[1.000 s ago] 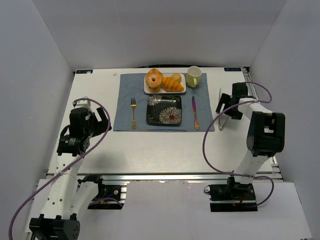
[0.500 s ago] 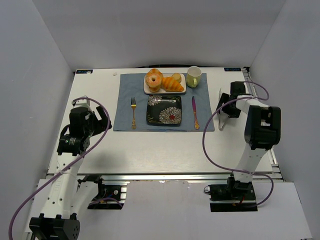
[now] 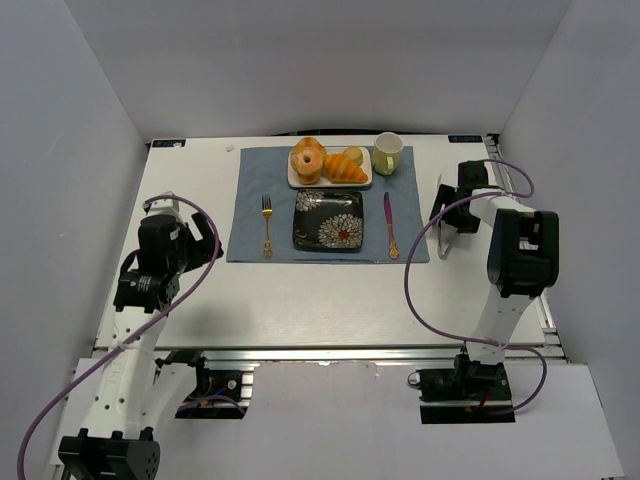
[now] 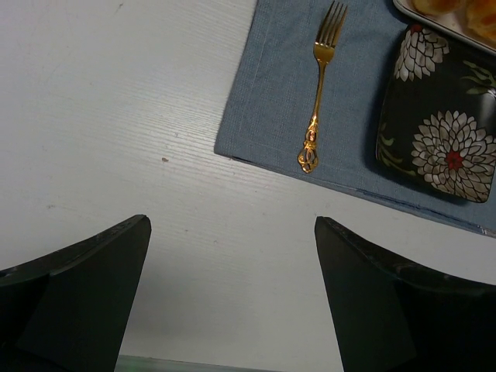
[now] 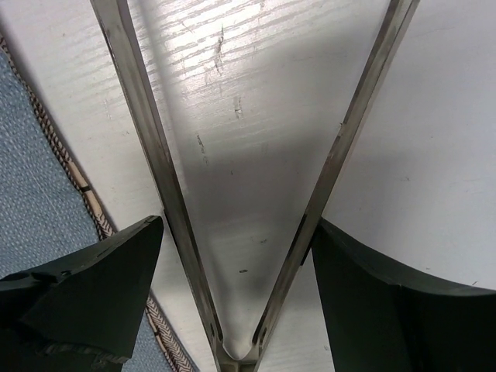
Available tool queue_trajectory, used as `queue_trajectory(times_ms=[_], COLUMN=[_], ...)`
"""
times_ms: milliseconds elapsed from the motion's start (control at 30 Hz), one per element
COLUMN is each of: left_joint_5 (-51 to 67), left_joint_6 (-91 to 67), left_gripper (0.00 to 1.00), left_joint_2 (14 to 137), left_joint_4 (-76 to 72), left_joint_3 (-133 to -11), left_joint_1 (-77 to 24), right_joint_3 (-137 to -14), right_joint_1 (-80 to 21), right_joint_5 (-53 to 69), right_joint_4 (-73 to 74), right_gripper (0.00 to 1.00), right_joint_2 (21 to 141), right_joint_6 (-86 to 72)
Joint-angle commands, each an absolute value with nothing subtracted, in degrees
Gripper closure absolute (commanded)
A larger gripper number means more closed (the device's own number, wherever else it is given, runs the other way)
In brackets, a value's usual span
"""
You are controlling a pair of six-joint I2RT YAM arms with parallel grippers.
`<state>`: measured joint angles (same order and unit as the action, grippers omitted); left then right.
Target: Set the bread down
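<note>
The bread (image 3: 308,158), a golden ring bun, sits on a white tray (image 3: 295,181) at the back of the blue placemat (image 3: 250,200), beside an orange croissant (image 3: 345,167). A dark floral plate (image 3: 328,219) lies in front of the tray. My right gripper (image 3: 456,212) is open, low over metal tongs (image 3: 443,228) to the right of the mat. In the right wrist view its fingers (image 5: 93,294) straddle both arms of the tongs (image 5: 155,155) near the hinge. My left gripper (image 3: 200,238) is open and empty, left of the mat, over bare table (image 4: 116,155).
A gold fork (image 3: 267,225) lies left of the plate and a purple knife (image 3: 390,225) lies right of it. A pale green mug (image 3: 388,152) stands at the mat's back right corner. Grey walls close in the table on three sides.
My right arm has swung a little toward the far side and settled over the tongs. The left arm and the things on the mat have not moved.
</note>
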<state>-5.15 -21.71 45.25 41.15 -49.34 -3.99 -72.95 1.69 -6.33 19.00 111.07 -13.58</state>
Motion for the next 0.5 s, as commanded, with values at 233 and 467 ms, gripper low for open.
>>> queue_trajectory(times_ms=[233, 467], left_joint_5=[-5.54, -6.06], left_joint_6=[-21.80, -21.45], left_gripper=[0.02, 0.02], left_joint_2=[43.86, 43.68], left_joint_4=[41.40, 41.84], left_joint_3=[-49.75, -49.40], left_joint_1=[-4.22, -4.22], right_joint_3=[-72.07, -71.72], right_joint_1=[0.09, 0.09], right_joint_5=[-10.02, -10.02], right_joint_4=[20.30, 20.57], right_gripper=[0.20, 0.38], right_joint_2=[116.27, 115.58], right_joint_6=[-10.90, -11.77])
